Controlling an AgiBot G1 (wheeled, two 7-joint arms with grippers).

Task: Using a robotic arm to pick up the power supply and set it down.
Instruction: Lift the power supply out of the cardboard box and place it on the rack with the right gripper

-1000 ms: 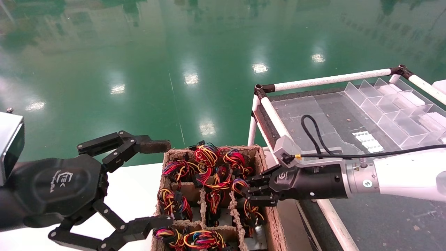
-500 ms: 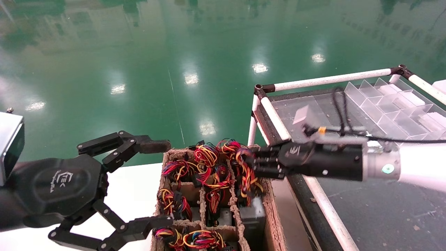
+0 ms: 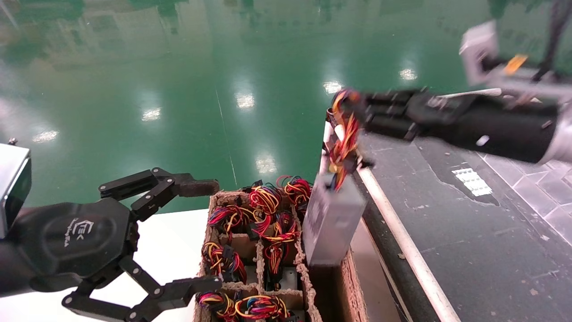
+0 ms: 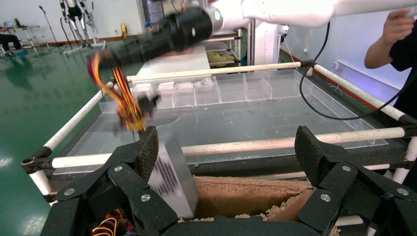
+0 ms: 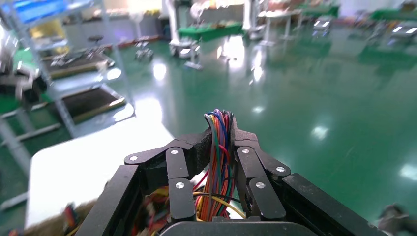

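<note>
The power supply (image 3: pixel 330 223) is a grey box with a vent grille. It hangs tilted by its wire bundle (image 3: pixel 344 143), its lower end still in the right-hand cell of the cardboard box (image 3: pixel 346 286). The robotic arm (image 3: pixel 491 125), my right one, reaches in from the right, its gripper (image 3: pixel 353 112) shut on the wires well above the box. In the right wrist view the coloured wires (image 5: pixel 220 147) run between the closed fingers. The left wrist view shows the power supply (image 4: pixel 169 172) behind one finger of my open, idle left gripper (image 4: pixel 227 147).
Other cells of the cardboard box hold more units with coloured wire bundles (image 3: pixel 268 201). A rack with white tube rails (image 3: pixel 402 241) and a dark top stands right of the box. The box rests on a white table (image 3: pixel 170 241). A person's hand (image 4: pixel 398 24) is beyond the rack.
My right gripper has risen and drawn back toward the rack with the wires, lifting the power supply almost out of its cell. The left gripper has not moved.
</note>
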